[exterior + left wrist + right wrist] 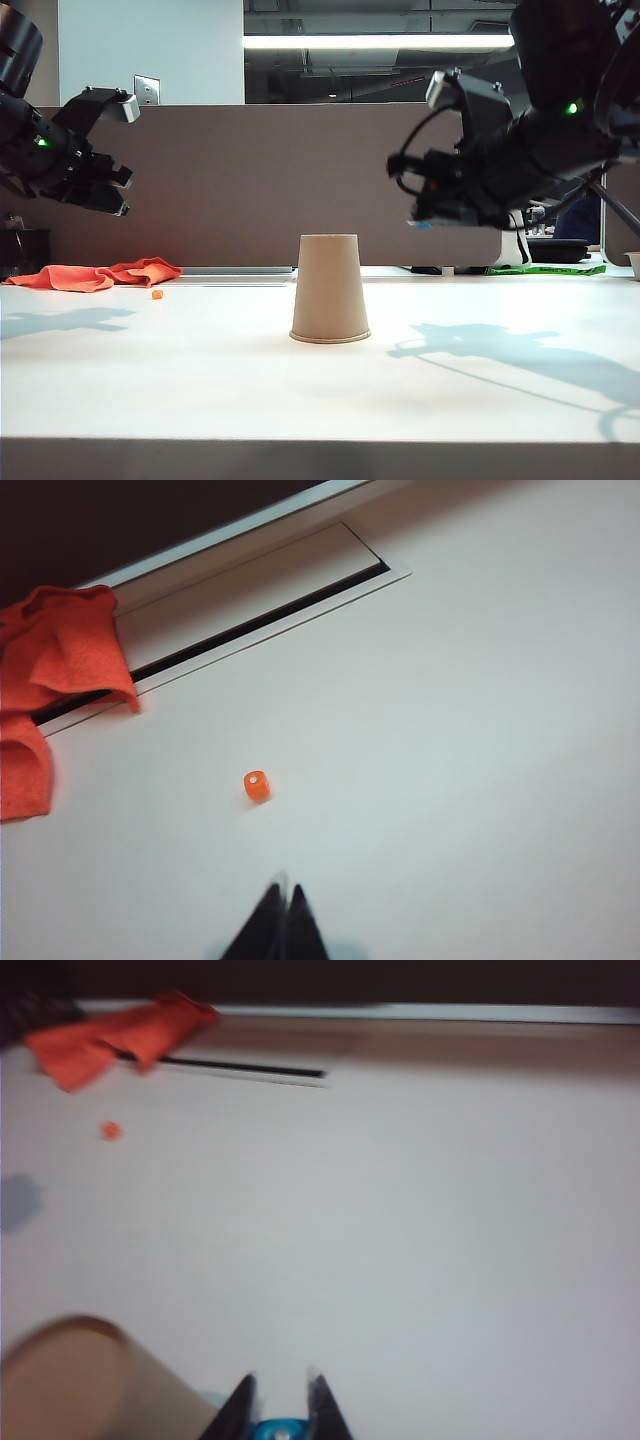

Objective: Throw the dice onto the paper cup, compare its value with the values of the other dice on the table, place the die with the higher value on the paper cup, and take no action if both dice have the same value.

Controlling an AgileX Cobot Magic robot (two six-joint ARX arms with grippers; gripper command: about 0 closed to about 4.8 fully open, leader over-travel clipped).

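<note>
Both grippers (283, 920) (279, 1405) cropped, blue die (277, 1430) half-hidden

Matt tan paper is seen on the paper cup (330, 290); soft, crumpled fabric on the orange cloth (95, 275). A smooth, faintly glossy white finish is shown by the table (200, 380).

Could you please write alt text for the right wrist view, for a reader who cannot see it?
The right gripper holds a small blue die between its fingertips, above a white table and close beside an upside-down tan paper cup. Farther off lie a tiny orange die and a crumpled orange cloth; the picture is blurred.
</note>
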